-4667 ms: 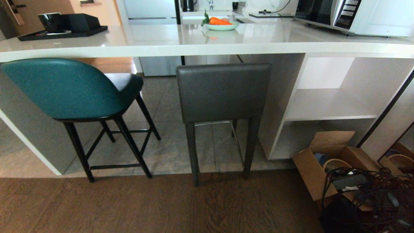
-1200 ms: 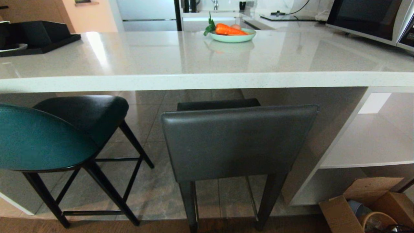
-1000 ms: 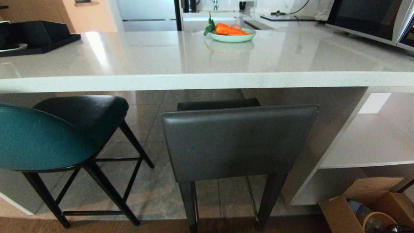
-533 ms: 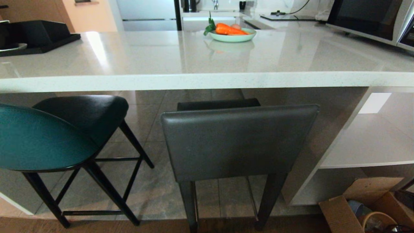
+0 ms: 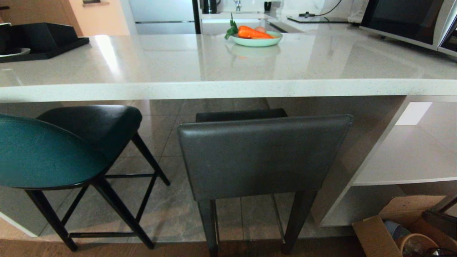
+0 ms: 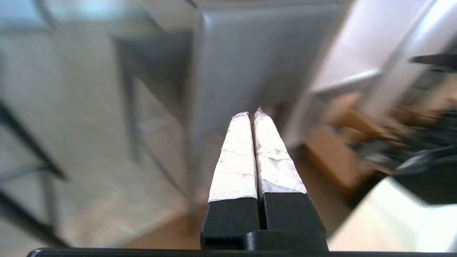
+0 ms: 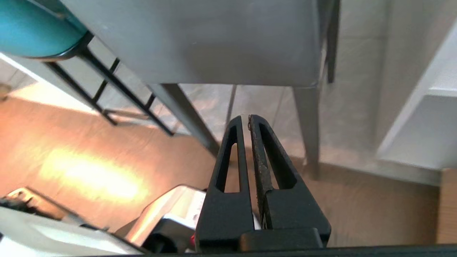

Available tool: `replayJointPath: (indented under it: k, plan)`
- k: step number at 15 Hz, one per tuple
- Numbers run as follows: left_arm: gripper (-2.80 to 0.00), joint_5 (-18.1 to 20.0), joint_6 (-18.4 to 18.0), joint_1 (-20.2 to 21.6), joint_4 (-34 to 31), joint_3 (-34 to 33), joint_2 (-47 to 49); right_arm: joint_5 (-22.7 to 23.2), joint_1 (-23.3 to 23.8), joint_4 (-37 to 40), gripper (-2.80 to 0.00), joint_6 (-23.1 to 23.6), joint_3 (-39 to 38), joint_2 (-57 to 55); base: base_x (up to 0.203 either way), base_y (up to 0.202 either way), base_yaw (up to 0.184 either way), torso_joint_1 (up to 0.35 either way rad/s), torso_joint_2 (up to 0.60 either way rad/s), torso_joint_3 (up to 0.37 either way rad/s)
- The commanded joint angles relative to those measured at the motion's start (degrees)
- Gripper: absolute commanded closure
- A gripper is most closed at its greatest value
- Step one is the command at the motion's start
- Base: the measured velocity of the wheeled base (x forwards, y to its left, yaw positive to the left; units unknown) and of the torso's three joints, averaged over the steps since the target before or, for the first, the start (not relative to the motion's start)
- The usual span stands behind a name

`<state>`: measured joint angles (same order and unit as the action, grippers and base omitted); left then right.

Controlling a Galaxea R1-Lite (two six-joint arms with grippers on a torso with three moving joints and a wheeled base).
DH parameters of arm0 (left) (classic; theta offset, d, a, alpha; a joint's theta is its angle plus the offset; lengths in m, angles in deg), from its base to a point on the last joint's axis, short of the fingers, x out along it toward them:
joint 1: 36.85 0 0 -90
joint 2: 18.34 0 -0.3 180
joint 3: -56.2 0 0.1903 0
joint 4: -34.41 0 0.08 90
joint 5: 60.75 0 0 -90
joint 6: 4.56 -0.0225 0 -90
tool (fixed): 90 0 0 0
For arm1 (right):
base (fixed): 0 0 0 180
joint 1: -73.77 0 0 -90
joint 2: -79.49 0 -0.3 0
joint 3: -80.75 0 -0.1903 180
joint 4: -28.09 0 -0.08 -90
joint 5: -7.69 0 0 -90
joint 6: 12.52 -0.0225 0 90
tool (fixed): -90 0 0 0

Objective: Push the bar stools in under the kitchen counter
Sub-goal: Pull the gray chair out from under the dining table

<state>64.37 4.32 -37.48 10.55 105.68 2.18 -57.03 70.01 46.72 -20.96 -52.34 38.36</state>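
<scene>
Glossy pale stone runs across the whole width as the kitchen counter (image 5: 200, 84), with a green plate (image 5: 256, 40) of carrots far back on it, a black tray (image 5: 43, 46) at its left end and a microwave (image 5: 410, 21) at its right; white open shelves (image 5: 410, 157) sit beneath the right part; the grey stool (image 5: 262, 157) stands centred in front, its seat under the slab edge and its rectangular back out on the near side; the teal stool (image 5: 39, 157) stands to its left, turned at an angle, its dark seat partly under the slab; a cardboard box (image 5: 378, 233) lies on the floor at lower right; the left gripper (image 6: 251, 113) has its white-wrapped fingers pressed together on nothing, pointing toward the grey stool's back, apart from it; the right gripper (image 7: 245, 116) is likewise closed and empty, aimed below that back between the legs.
</scene>
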Motion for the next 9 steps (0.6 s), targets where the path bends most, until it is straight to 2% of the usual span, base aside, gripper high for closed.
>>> replayJointPath:
  k: [1,4,6,9]
  plan:
    - [0.00,2.72,0.84,-0.33,0.56,1.66,10.24,0.69,-0.01,-0.11,0.00,-0.12,0.63,-4.01,0.000,0.000,0.000,0.000,0.00,0.000]
    - [0.00,8.52,1.94,-1.63,4.80,1.62,18.83,1.31,0.13,-2.58,0.00,-0.32,-0.19,-8.21,0.000,0.000,0.000,0.000,0.00,0.000]
    - [0.00,9.50,1.91,-1.78,8.79,0.88,24.36,1.54,1.03,-8.09,0.00,-1.13,-1.04,-13.02,0.000,0.000,0.000,0.000,0.00,0.000]
    - [0.00,10.00,1.86,-1.87,21.03,-5.66,29.56,4.98,6.06,-14.35,0.00,-1.16,-1.46,-20.77,0.000,0.000,0.000,0.000,0.00,0.000]
